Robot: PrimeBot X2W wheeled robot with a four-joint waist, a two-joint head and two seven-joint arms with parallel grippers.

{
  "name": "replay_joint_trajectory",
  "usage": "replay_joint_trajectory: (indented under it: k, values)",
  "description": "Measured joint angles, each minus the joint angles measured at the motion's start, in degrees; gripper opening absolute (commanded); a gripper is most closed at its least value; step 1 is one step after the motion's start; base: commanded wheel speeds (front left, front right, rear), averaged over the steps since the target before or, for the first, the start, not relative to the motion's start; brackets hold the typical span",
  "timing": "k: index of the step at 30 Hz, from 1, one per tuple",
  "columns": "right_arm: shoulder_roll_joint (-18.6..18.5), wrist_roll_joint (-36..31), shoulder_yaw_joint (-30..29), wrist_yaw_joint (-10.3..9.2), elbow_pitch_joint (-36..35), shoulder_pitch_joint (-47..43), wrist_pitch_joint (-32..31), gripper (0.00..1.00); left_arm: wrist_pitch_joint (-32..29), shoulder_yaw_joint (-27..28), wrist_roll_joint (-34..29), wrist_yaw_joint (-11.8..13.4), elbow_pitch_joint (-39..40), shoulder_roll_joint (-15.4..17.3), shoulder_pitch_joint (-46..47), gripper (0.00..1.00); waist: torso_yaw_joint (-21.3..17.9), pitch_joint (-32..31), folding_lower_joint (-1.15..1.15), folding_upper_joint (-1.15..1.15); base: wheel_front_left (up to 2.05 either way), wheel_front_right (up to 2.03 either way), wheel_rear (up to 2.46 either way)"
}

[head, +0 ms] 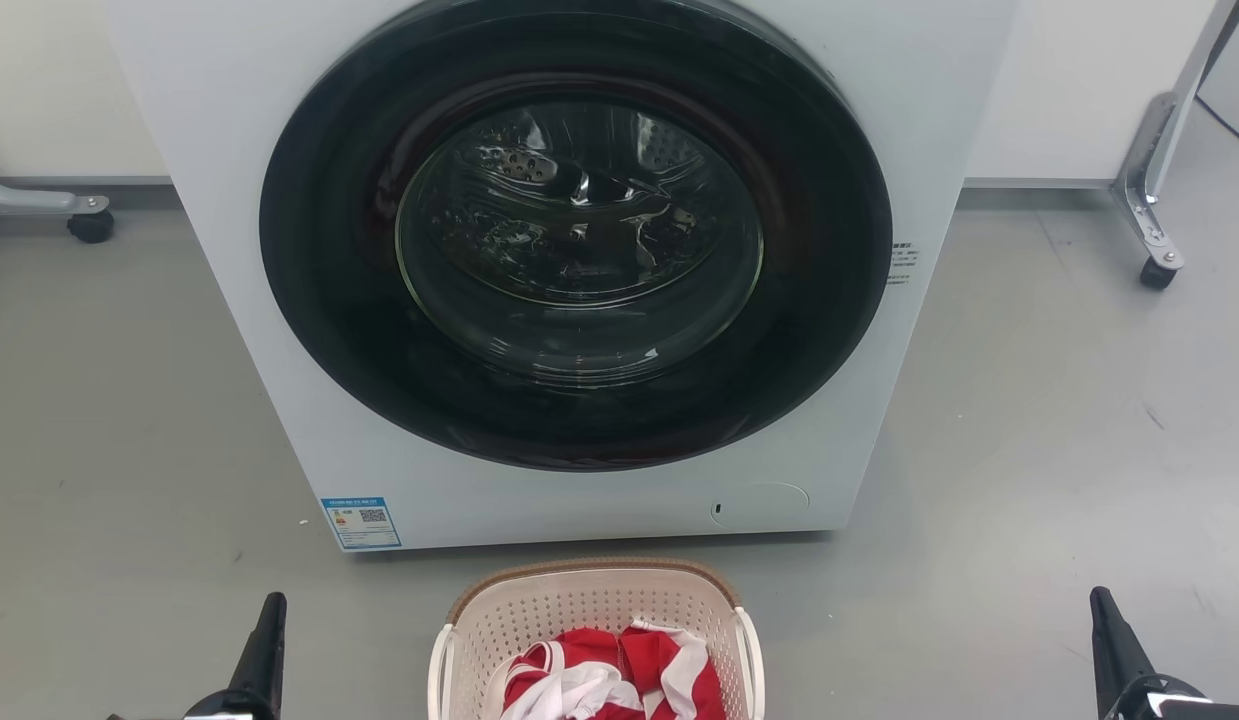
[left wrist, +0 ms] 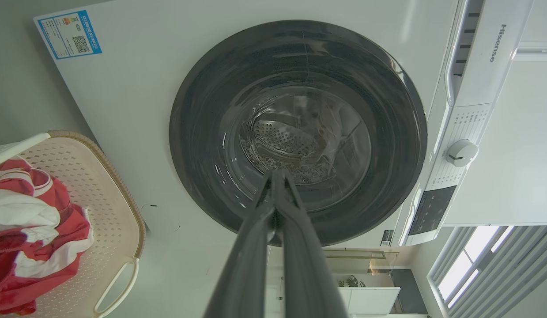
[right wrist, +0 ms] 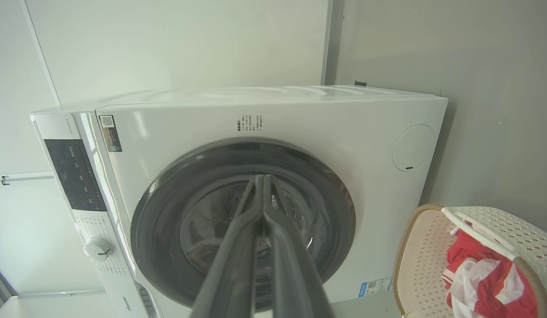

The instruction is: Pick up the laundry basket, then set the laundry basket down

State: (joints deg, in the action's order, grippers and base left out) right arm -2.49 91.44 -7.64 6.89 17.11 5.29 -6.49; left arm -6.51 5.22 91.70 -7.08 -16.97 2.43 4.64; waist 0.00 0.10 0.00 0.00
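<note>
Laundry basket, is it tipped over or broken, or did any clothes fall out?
Nothing stands out. The laundry basket sits upright on the grey floor before the washing machine, with the red-and-white clothes tucked inside and none seen spilled beside it.

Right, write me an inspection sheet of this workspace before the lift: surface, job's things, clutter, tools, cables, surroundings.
Surface: grey floor, faint scuffs.
Job's things: laundry basket stands on the floor before the washing machine, whose door is shut; red and white clothes lie inside; handles ungrasped.
Clutter: nothing seen.
Tools: left tool and right tool are either side of the basket, apart from it, both shut and empty.
Cables: thin dark line on the floor far right, possibly a cable.
Surroundings: white wall; left stand leg and right stand leg, both on castors.
</note>
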Motion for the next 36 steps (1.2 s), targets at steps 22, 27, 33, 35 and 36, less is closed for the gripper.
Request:
replay_joint_trajectory:
  k: [22, 27, 33, 35, 36]
  values:
    - [0.0, 0.0, 0.0, 0.0, 0.0, 0.0, 0.0, 0.0, 0.0, 0.0, 0.0, 0.0, 0.0, 0.0, 0.0, 0.0, 0.0, 0.0, 0.0, 0.0, 0.0, 0.0, 0.0]
    - [0.0, 0.0, 0.0, 0.0, 0.0, 0.0, 0.0, 0.0, 0.0, 0.0, 0.0, 0.0, 0.0, 0.0, 0.0, 0.0, 0.0, 0.0, 0.0, 0.0, 0.0, 0.0, 0.0]
    - [0.0, 0.0, 0.0, 0.0, 0.0, 0.0, 0.0, 0.0, 0.0, 0.0, 0.0, 0.0, 0.0, 0.0, 0.0, 0.0, 0.0, 0.0, 0.0, 0.0, 0.0, 0.0, 0.0]
    - [0.0, 0.0, 0.0, 0.0, 0.0, 0.0, 0.0, 0.0, 0.0, 0.0, 0.0, 0.0, 0.0, 0.0, 0.0, 0.0, 0.0, 0.0, 0.0, 0.0, 0.0, 0.0, 0.0]
    - [0.0, 0.0, 0.0, 0.0, 0.0, 0.0, 0.0, 0.0, 0.0, 0.0, 0.0, 0.0, 0.0, 0.0, 0.0, 0.0, 0.0, 0.0, 0.0, 0.0, 0.0, 0.0, 0.0]
